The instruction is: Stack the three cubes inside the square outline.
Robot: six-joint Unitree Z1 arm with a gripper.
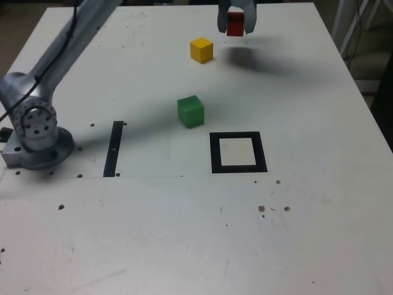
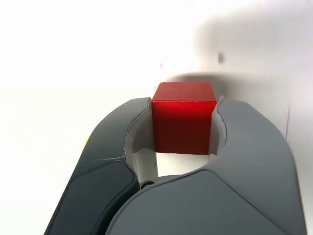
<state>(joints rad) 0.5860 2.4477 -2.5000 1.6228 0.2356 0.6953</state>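
Exterior view, from its left to its right: my base (image 1: 37, 132) sits at the desk's (image 1: 184, 246) left edge, and my arm reaches up and across toward the far side. Just right of the base, a narrow black strip (image 1: 113, 148) lies flat on the desk. Further right, the green cube (image 1: 191, 111) rests on the desk near the middle, and beyond it, toward the far edge, sits the yellow cube (image 1: 201, 50). To the right of the green cube and nearer the camera lies the square outline (image 1: 237, 152), its pale centre bare. Above and to the right of the yellow cube, my jaws (image 1: 236, 19) hang over the far part of the desk, closed around the red cube (image 1: 235, 23). A dark shadow falls on the desk just right of the yellow cube, apart from the cube I hold, so the red cube is off the surface.

In the wrist view, the red cube (image 2: 184, 117) sits squarely between my jaws (image 2: 184, 128), one grey finger pressed against each of its side faces, its top face and front face clear of them. The red cube is well apart from the square outline.
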